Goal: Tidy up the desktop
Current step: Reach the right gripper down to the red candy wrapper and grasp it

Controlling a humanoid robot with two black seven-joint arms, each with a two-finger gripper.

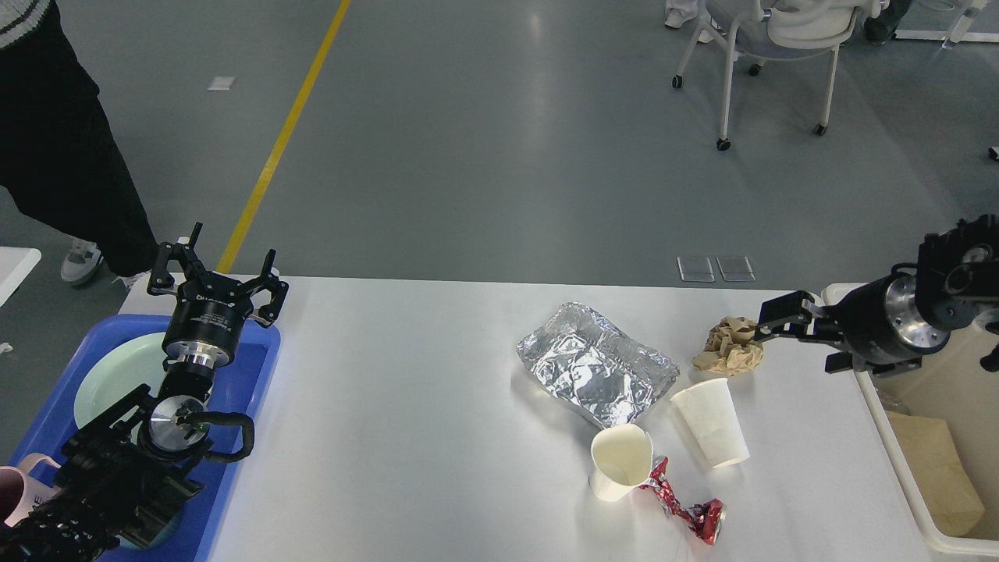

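The white desktop (406, 406) carries litter on its right half: a crumpled foil sheet (593, 373), a brown paper ball (732, 345), two white paper cups, one upright (619, 462) and one on its side, and a twisted red wrapper (683, 503). My left gripper (215, 275) is open and empty above the far corner of the blue tray (242, 386). My right gripper (769, 322) reaches in from the right, just right of the paper ball, fingers apart and empty.
The blue tray holds a pale green plate (109, 375) and a pink mug (14, 492). A cream plastic bin (909, 460) with brown paper inside stands off the desktop's right end. A person stands at far left (62, 172); a wheeled chair is beyond (773, 47).
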